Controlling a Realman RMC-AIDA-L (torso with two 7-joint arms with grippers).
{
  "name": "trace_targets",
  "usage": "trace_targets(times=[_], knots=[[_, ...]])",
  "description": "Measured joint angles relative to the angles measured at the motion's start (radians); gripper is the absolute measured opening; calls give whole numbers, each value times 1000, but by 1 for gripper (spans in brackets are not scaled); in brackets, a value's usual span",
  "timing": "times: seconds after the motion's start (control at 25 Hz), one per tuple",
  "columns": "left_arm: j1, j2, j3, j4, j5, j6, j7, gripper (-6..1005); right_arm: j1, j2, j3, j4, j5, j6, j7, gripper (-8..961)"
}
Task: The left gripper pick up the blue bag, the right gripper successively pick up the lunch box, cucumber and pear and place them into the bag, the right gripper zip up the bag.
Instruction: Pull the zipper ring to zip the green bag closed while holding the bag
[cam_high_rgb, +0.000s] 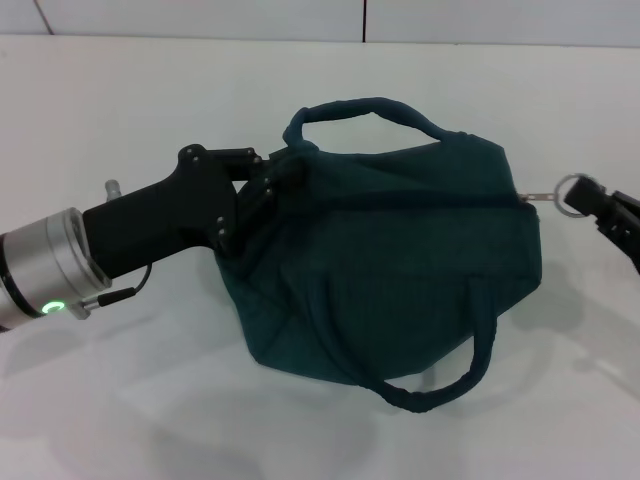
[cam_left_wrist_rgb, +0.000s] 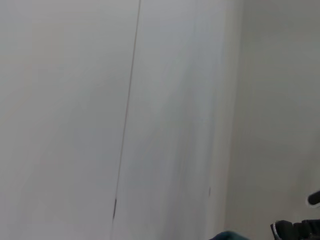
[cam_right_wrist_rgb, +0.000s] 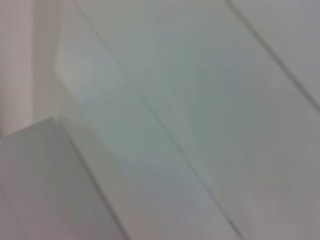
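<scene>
While left gripper (cam_high_rgb: 268, 185) clamps blue bag (cam_high_rgb: 400, 270) edge, right gripper (cam_high_rgb: 603, 208) pinches ring zipper pull (cam_high_rgb: 571, 194); zipper closed.

— What do I have here?
— I see the blue bag (cam_high_rgb: 400, 270) in soft matt cloth, its ring pull (cam_high_rgb: 572, 195) shiny metal, on a smooth white table (cam_high_rgb: 120, 110).

Lighting's bright and even from above, pretty flat. The dark teal-blue soft fabric bag (cam_high_rgb: 400, 270) drops only a soft shadow on the white tabletop (cam_high_rgb: 120, 120) on its near side. Head view is sharp; both wrist views are hazy, washed-out pale surfaces.
</scene>
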Motion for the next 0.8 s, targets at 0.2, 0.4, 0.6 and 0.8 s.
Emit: trace_targets(times=[0.2, 0.4, 0.6, 0.8], knots=[[-1, 0, 0, 1, 0, -18, 0, 75, -18, 0, 11, 1, -2, 38, -1, 18], [-3, 1, -1, 1, -1, -21, -1, 74, -23, 0, 1, 1, -7, 101, -4, 18], [0, 2, -3, 5, -1, -31, -1, 74, -27, 1, 4, 7, -8, 141, -25, 18], [6, -1, -22, 10, -2, -33, -1, 75, -28, 2, 5, 11, -8, 184, -38, 18]])
